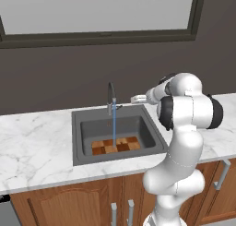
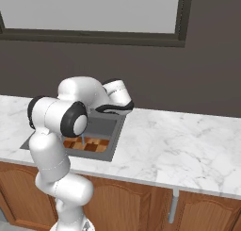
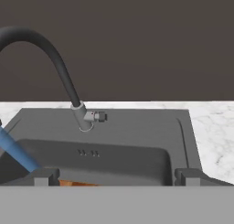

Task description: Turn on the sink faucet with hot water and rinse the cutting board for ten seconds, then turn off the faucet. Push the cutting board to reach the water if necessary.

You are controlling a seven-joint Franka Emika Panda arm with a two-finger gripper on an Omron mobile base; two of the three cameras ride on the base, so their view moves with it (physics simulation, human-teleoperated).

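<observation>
The dark grey sink (image 1: 78,142) is set into the white marble counter. The slim faucet (image 1: 111,97) arches over the basin, and a thin blue stream of water (image 1: 114,124) falls from it onto the checkered wooden cutting board (image 1: 115,145) lying flat on the basin floor. My gripper (image 1: 134,99) hovers over the sink's back right corner, to the right of the faucet and pointing at it. In the hand view the gripper (image 3: 116,177) is open with nothing between its fingertips (image 3: 44,176). The faucet's small side lever (image 3: 98,116) lies ahead, apart from them. The water (image 3: 16,152) slants at the left.
White marble counter (image 1: 32,146) extends to both sides of the sink, with a wide stretch (image 2: 188,145) to the right. A dark wall and a window (image 1: 97,13) rise behind. Wooden cabinet doors (image 1: 83,206) run below the counter.
</observation>
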